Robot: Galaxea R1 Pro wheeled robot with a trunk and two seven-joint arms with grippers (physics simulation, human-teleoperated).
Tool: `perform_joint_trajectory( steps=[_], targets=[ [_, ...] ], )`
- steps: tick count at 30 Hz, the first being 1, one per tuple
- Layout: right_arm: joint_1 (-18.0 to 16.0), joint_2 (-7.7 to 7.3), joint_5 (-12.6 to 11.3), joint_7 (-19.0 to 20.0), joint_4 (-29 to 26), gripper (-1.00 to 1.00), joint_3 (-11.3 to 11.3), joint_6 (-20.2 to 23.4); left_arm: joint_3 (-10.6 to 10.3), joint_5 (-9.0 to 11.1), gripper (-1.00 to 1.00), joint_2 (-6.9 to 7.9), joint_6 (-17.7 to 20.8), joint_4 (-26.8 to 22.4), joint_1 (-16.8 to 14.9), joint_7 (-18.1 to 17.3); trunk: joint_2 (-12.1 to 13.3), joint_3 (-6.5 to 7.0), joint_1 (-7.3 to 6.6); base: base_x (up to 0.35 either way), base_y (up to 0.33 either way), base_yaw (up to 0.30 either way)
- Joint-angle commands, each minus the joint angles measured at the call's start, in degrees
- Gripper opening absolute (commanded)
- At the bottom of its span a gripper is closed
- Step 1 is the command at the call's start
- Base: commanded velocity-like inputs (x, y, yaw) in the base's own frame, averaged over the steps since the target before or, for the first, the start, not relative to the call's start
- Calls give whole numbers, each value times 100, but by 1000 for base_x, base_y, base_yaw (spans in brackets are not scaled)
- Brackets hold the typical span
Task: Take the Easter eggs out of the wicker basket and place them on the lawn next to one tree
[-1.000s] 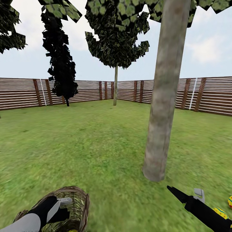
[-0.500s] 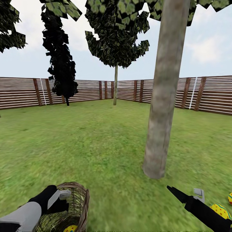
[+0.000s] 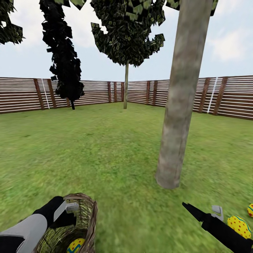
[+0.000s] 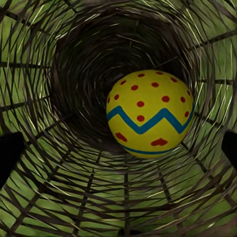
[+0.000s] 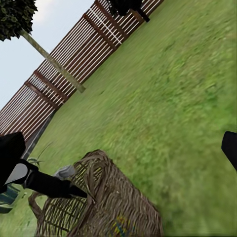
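Note:
The wicker basket [image 3: 86,214] stands on the lawn [image 3: 105,151] at the lower left of the head view. A yellow egg with a blue zigzag and red dots [image 4: 149,113] lies at its bottom, below the rim [image 3: 75,245]. My left gripper [image 3: 66,210] hangs open over the basket mouth, its fingertips [image 4: 10,153] wide apart above the egg. Two yellow dotted eggs [image 3: 239,226] [image 3: 250,209] rest on the grass at the lower right, near the thick grey-brown tree [image 3: 177,116]. Beside them my right gripper [image 3: 205,212] is open and empty.
A brown slat fence [image 3: 21,95] closes the garden at the back. A thin-trunked tree [image 3: 125,88] and a narrow black-leaved tree [image 3: 65,59] stand near it. The right wrist view looks across the grass at the basket [image 5: 103,207] and my left gripper [image 5: 66,180].
The head camera has tilted down a little, so the whole scene sits higher. The egg in the basket and the eggs at the right show more. The left arm shifted slightly over the basket.

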Motion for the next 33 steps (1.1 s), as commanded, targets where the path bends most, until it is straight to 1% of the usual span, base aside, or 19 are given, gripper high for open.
perform_joint_trajectory(
  steps=[1, 5, 7, 9, 13, 21, 27, 33],
  targets=[
    [-2, -1, -25, 10, -9, 100, -4, 38, -44, 60, 100, 2, 33, -12, -2, 18, -4, -29, 1, 0, 0, 0],
    [20, -2, -37, 115, -90, 100, -5, 38, -45, 60, 100, 1, 52, -11, -4, -129, -10, -118, 11, 0, 0, 0],
    [30, -2, -35, 272, -137, 100, -6, 38, -50, 60, 100, 3, 56, -11, -4, -173, -12, -162, 16, 0, 0, 0],
    [38, -2, -34, 411, -203, 100, -6, 38, -52, 60, 100, 4, 53, -10, -4, -196, -15, -206, 22, 0, 0, 0],
    [46, -2, -39, 538, -299, 100, 4, 46, -54, 60, 100, 5, 46, -10, -4, -212, -20, -295, 32, 0, 0, 0],
    [49, -2, 4, 574, -334, 100, 24, 96, -47, 71, 100, 14, -5, -11, 6, -216, -31, -472, 53, 0, 0, 0],
    [49, -6, 47, 532, -332, 100, -1, 94, -46, 83, 100, 28, -92, -10, 25, -214, -39, -605, 68, 0, 0, 0],
    [49, -45, 63, 439, -336, 100, -13, 124, -39, 86, 100, 35, -180, -18, 26, -218, -47, -738, 83, 0, 0, 0]
  ],
)
